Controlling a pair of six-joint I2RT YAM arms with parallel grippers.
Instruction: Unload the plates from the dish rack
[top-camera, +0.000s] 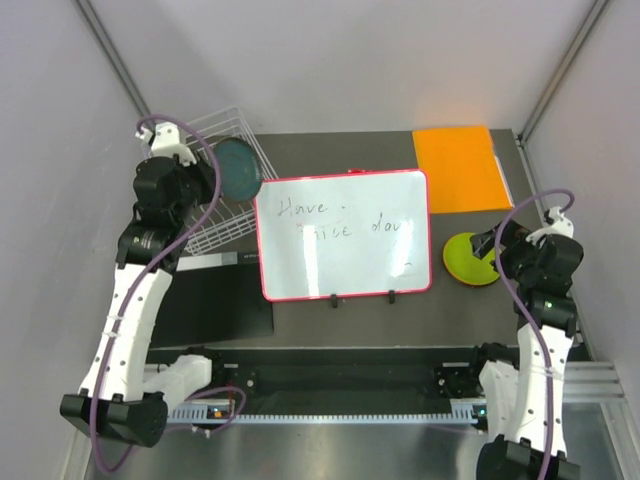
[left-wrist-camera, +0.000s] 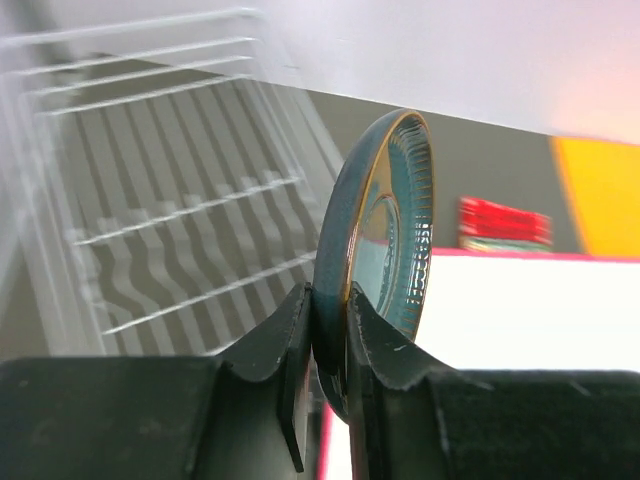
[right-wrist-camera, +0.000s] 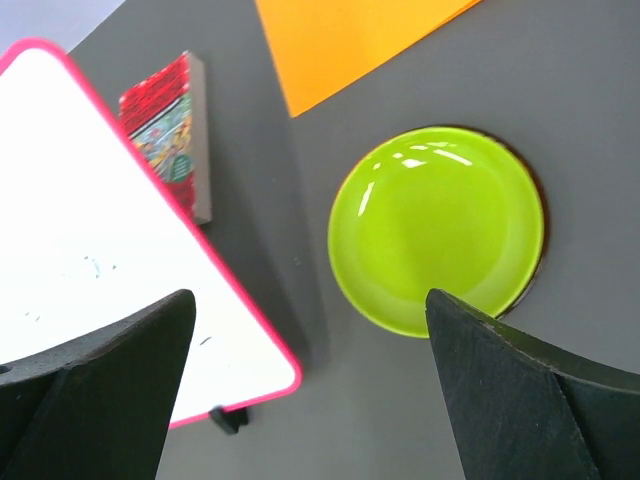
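Note:
My left gripper (left-wrist-camera: 333, 320) is shut on the rim of a dark green-teal plate (left-wrist-camera: 385, 215), holding it on edge in the air beside the white wire dish rack (left-wrist-camera: 170, 190). From above, the teal plate (top-camera: 238, 168) hangs at the rack's (top-camera: 225, 225) right side, near the whiteboard's corner. A lime green plate (right-wrist-camera: 437, 228) lies flat on the dark table at the right. My right gripper (right-wrist-camera: 310, 330) hovers over the plate, open, with nothing between its fingers. In the top view the green plate (top-camera: 468, 257) is partly hidden by the right arm.
A red-framed whiteboard (top-camera: 343, 235) with writing lies in the table's middle. An orange sheet (top-camera: 460, 167) lies at the back right. A small red patterned box (right-wrist-camera: 170, 130) sits beside the whiteboard. A black mat (top-camera: 215, 300) lies at the front left.

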